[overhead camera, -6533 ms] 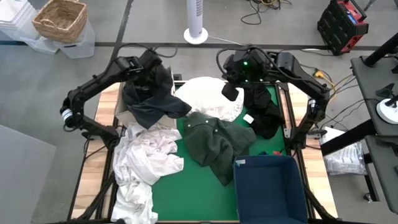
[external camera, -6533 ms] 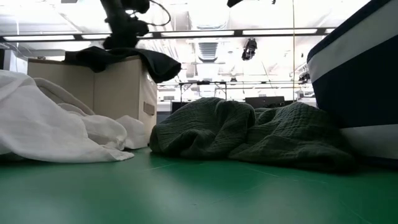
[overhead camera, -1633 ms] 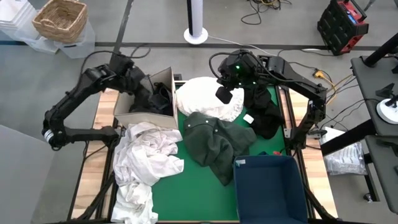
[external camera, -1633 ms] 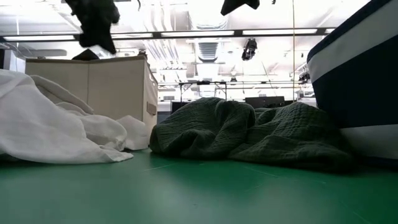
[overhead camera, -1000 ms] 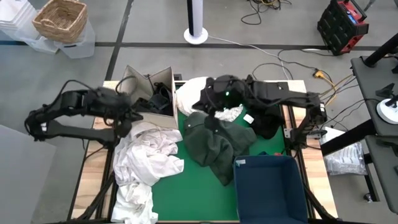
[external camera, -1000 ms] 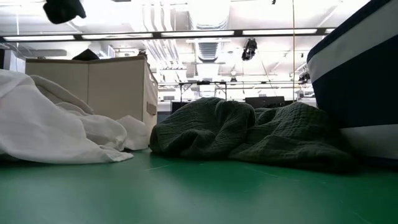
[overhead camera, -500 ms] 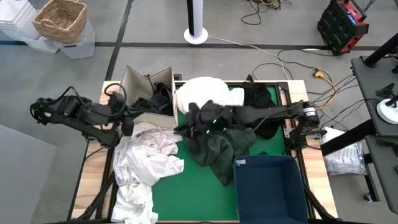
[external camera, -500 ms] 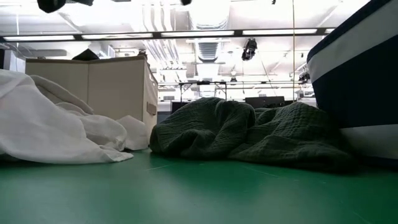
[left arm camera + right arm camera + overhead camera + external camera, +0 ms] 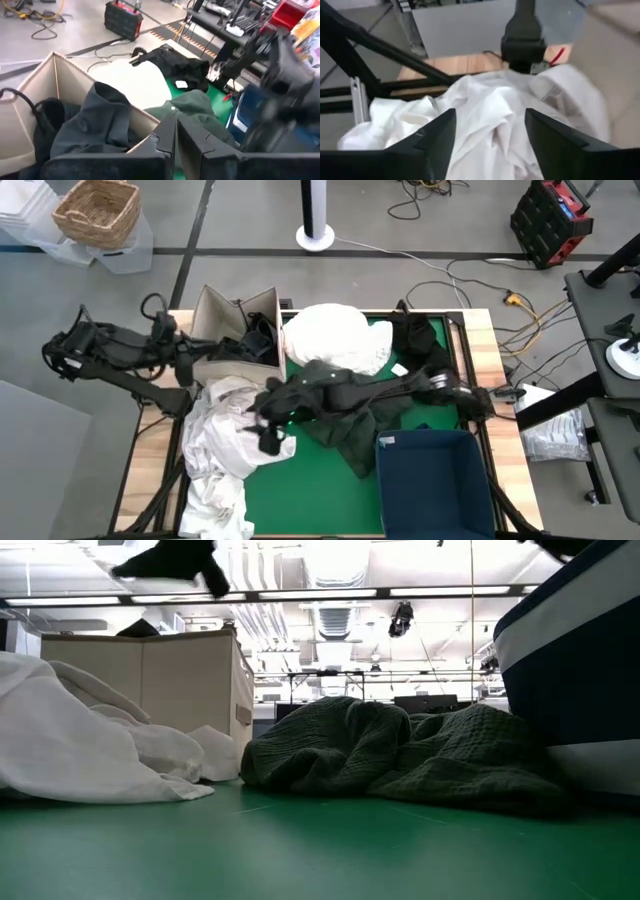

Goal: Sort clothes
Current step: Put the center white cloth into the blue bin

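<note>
Right arm (image 9: 280,75) blurred; navy bin (image 9: 590,660) apparently edge-cropped

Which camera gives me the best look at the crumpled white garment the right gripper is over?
The high view: it shows most of the white garment with the open right gripper above it. The right wrist view shows only its folds up close, the low view only its edge at table level, and the left wrist view doesn't show it.

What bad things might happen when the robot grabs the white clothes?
1. The right claw is open above the white pile, which is crumpled. It might pinch two pieces at once, or just a loose fold that slips out.
2. The pile hangs over the table's near edge, so a pull might drag some onto the floor.
3. The right arm stretches across the green garment and might snag it.
</note>
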Action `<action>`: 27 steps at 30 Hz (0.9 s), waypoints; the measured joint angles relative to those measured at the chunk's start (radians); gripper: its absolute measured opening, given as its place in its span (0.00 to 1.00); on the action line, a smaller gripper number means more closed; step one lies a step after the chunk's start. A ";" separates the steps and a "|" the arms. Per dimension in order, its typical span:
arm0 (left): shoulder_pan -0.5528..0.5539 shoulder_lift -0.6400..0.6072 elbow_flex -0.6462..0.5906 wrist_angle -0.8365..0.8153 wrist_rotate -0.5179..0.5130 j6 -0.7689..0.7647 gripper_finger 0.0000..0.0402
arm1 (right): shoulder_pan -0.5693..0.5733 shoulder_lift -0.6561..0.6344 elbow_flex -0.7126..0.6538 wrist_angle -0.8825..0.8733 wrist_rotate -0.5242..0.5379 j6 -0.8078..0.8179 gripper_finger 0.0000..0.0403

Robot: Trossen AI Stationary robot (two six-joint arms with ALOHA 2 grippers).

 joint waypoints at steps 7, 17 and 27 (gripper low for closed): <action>0.000 -0.027 0.034 -0.006 0.000 0.062 0.00 | -0.001 0.174 0.141 0.000 0.001 0.053 0.70; 0.000 -0.059 -0.013 -0.014 0.000 0.072 0.00 | -0.007 0.282 0.142 0.090 0.000 0.160 0.73; 0.000 -0.068 -0.048 -0.010 -0.001 0.061 0.00 | -0.007 0.382 0.142 0.267 -0.001 0.227 0.70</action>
